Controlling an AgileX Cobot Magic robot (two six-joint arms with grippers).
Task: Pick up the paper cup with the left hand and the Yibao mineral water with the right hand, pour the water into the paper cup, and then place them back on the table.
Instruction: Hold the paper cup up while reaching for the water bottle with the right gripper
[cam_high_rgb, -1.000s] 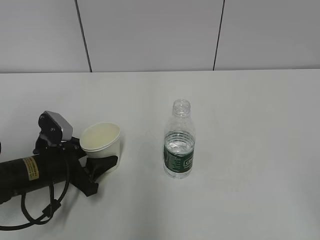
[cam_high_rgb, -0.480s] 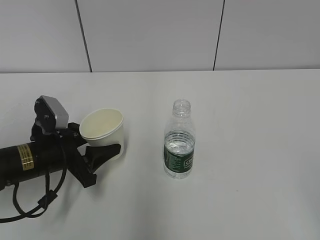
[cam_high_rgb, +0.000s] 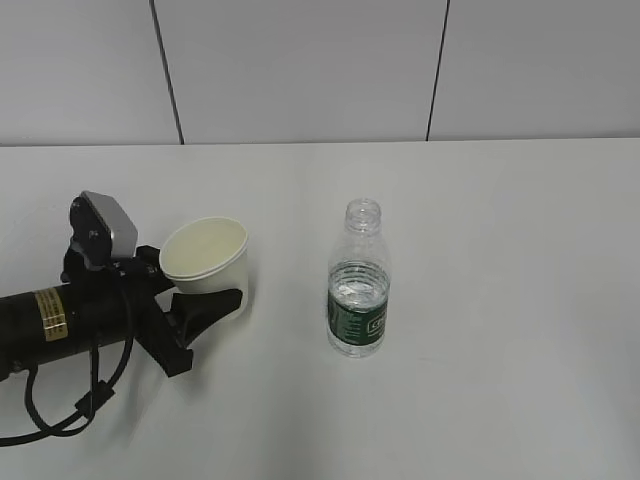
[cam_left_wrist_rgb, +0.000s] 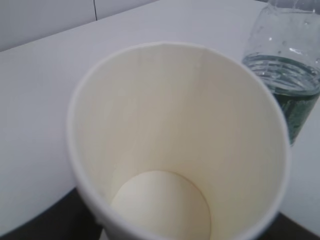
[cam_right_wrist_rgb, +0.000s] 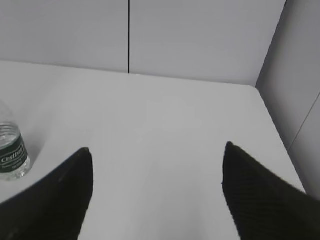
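The white paper cup (cam_high_rgb: 205, 262) sits between the fingers of my left gripper (cam_high_rgb: 212, 288), which is shut on it and holds it slightly tilted just above the table (cam_high_rgb: 500, 250). In the left wrist view the cup's cream inside (cam_left_wrist_rgb: 165, 150) fills the frame and looks empty. The Yibao mineral water (cam_high_rgb: 358, 285) stands upright and uncapped to the cup's right, partly filled, and apart from it; it also shows as the bottle (cam_left_wrist_rgb: 287, 75) and as the bottle (cam_right_wrist_rgb: 11, 152). My right gripper (cam_right_wrist_rgb: 156, 148) is open over bare table, far right of the bottle, and out of the exterior view.
A grey panelled wall (cam_high_rgb: 300, 70) closes the far edge of the table. In the right wrist view a side wall (cam_right_wrist_rgb: 300, 75) stands at the table's right edge. A black cable (cam_high_rgb: 60, 420) loops below the left arm.
The left gripper has raised the cup a little and shifted it slightly right, and now holds it still. The bottle has not moved.
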